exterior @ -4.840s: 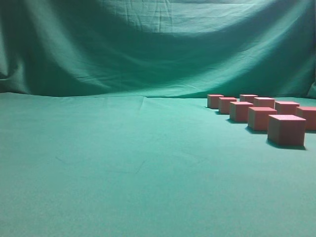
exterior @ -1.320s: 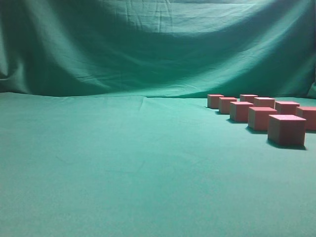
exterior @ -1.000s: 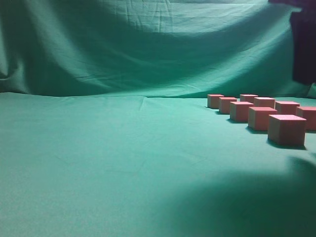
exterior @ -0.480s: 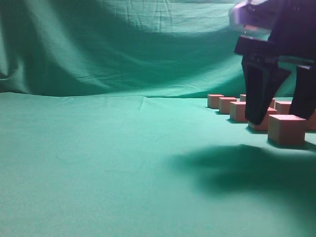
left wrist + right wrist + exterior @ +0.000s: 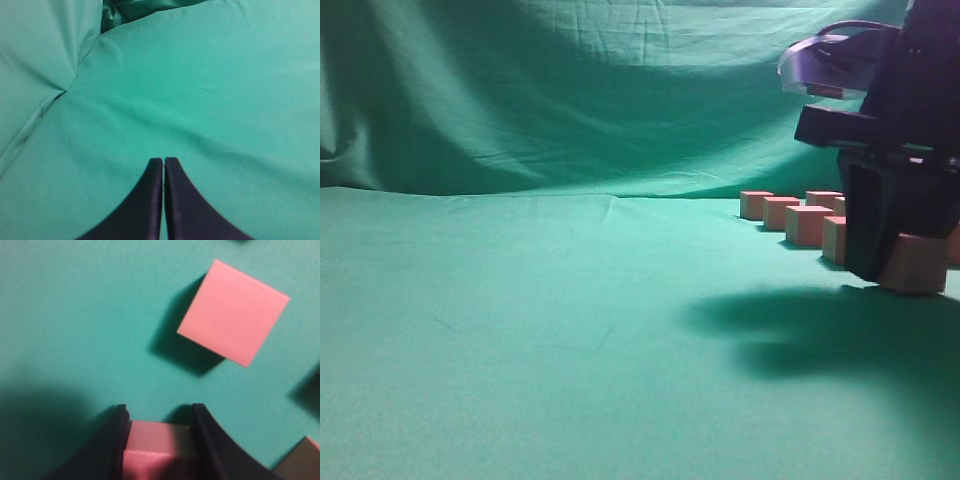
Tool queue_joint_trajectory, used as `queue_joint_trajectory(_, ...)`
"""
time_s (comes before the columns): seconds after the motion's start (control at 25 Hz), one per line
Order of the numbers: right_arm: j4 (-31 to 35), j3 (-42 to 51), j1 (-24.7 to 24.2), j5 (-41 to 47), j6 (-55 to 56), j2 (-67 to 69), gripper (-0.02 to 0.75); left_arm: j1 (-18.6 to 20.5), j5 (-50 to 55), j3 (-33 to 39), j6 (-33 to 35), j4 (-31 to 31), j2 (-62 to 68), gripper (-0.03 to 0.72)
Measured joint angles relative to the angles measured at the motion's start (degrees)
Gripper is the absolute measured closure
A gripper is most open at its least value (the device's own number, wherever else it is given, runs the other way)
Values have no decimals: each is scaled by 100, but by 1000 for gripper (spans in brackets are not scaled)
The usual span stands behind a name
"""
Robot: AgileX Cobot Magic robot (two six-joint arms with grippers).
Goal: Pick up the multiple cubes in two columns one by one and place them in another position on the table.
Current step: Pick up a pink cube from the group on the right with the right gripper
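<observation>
Right gripper (image 5: 898, 262) hides the left part of the nearest cube (image 5: 917, 265); right-column cubes behind it are hidden.

A creased green cloth backdrop (image 5: 620, 90) hangs behind a table (image 5: 520, 330) draped in matching green cloth.

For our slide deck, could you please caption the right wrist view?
Right gripper closes around a pink cube; another pink cube rests beyond on green cloth.

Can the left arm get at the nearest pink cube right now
Probably not. The left gripper is shut over bare green cloth, with no cube in its view, and the right gripper already straddles the nearest pink cube.
</observation>
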Motion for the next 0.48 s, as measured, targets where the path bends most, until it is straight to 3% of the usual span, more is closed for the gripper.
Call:
queue_joint_trajectory(0.32,-30,-1597,129,1933,-209,13,484,0,0,0,0,0,0,688)
queue_joint_trajectory(0.48,-55,-2445,348,1887,-568,13,484,0,0,0,0,0,0,688)
